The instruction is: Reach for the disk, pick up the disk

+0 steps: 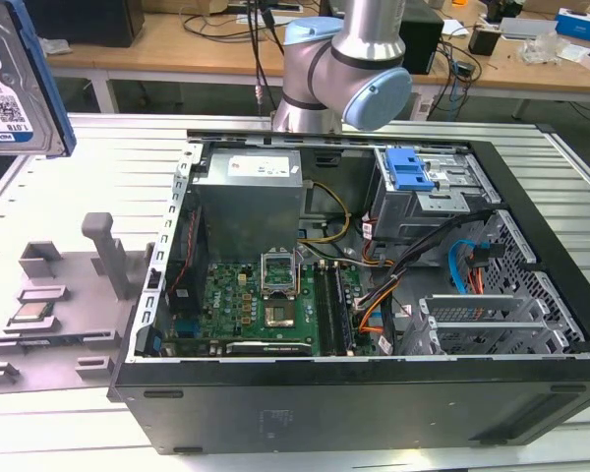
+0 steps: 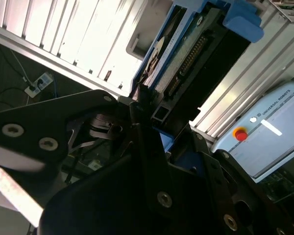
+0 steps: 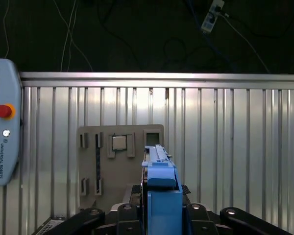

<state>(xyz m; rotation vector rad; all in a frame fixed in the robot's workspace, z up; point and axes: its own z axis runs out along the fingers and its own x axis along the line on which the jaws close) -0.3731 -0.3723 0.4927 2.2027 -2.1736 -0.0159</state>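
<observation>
Holding the flat silver hard-drive disk [image 1: 10, 88], framed by its blue plastic bracket, clamped edge-on between my pincer's [image 3: 161, 215] jaws, well apart from the grey slotted fixture plate [image 3: 120, 178] ahead; I'd hold squeeze steady, wrist level, no jerks

The arm [image 1: 346, 59] shows its silver tube and blue-capped joint upright in the exterior view. In the first wrist view the black hand [image 3: 159, 197] grips the disk [image 3: 160, 171] edge-on, jaws pressed to both sides.
</observation>
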